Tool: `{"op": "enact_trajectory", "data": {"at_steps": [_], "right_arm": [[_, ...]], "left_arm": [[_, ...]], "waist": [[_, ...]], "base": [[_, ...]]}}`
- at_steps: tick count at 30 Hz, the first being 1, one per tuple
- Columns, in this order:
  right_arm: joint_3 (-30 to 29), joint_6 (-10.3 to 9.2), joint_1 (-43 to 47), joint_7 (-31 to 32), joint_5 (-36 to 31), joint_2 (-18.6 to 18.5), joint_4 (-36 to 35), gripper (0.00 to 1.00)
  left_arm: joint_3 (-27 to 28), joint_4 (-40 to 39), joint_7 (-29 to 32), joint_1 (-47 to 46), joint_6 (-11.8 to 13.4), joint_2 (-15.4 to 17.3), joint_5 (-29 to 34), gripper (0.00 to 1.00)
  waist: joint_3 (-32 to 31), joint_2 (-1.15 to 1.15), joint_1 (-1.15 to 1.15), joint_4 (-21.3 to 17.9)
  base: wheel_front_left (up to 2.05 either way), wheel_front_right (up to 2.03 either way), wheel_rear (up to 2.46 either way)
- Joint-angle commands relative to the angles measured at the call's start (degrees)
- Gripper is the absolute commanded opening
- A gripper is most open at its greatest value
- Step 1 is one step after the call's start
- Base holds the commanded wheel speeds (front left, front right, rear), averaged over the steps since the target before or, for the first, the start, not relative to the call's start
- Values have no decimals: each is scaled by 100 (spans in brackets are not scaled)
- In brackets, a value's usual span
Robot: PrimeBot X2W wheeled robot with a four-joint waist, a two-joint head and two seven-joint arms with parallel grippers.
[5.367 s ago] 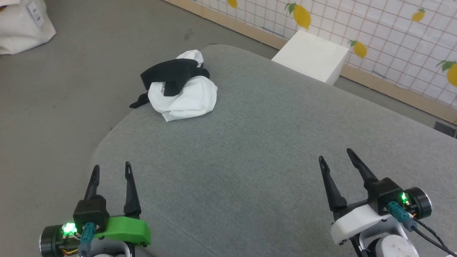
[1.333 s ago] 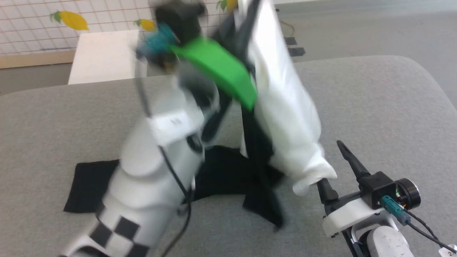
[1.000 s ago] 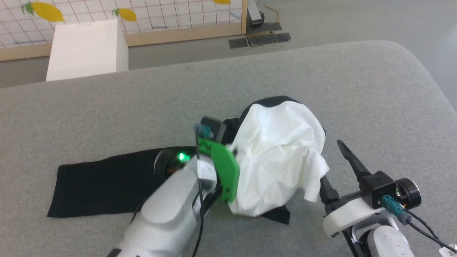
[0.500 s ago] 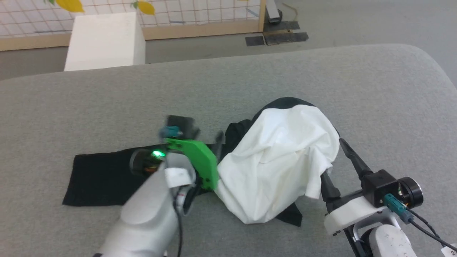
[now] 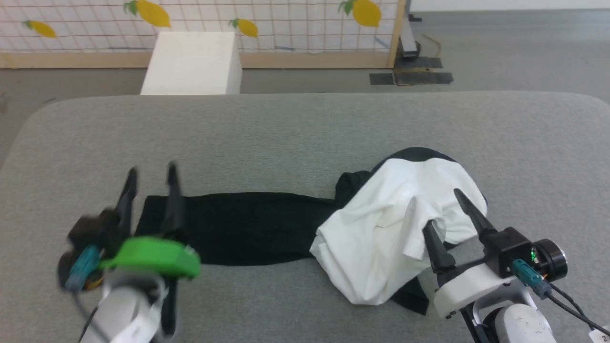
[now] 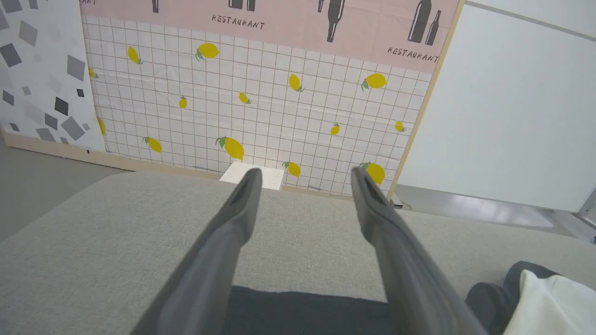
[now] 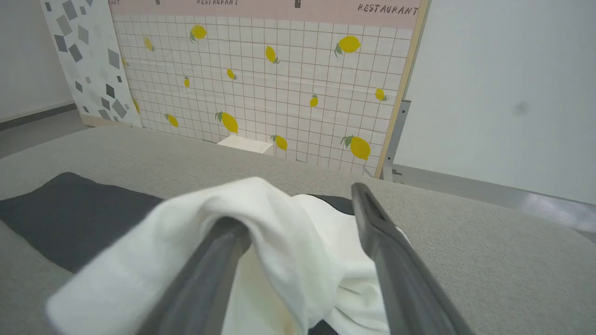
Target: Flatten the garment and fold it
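Partly under garment (image 5: 371, 247), right pincer (image 5: 442, 207)

The garment (image 5: 381, 247) is white in its bunched body, with a black sleeve running toward 9 o'clock and more black at its 12 o'clock edge. Under it is a flecked grey cushion (image 5: 286, 133). The left gripper (image 5: 151, 170) has dark fingers on a bright green mount. The right gripper (image 5: 442, 208) has dark fingers on a white one, with a teal plug. At 11 o'clock, a plain white block (image 5: 193, 62) fronts a wall panel (image 5: 295, 19) of white grid squares with yellow, green-leafed lemons.
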Motion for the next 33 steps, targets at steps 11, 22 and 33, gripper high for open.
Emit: {"op": "enact_trajectory", "data": {"at_steps": [11, 22, 33], "right_arm": [[-3, -11, 326, 1372, -74, 0, 181, 100], [-578, -11, 925, 1745, -244, 0, -636, 100], [-1679, -11, 1130, 1620, -432, 0, -1482, 100]], "left_arm": [[1107, -726, -25, 1370, -601, -604, 1031, 100], [1402, -625, -26, 1340, -1267, -1104, 1500, 100], [1395, -546, -26, 1164, -1552, -1310, 1718, 100]], "waist": [[-25, 0, 0, 314], [28, 0, 0, 13], [175, 0, 0, -363]], "base": [[0, 0, 0], [0, 0, 0], [0, 0, 0]]}}
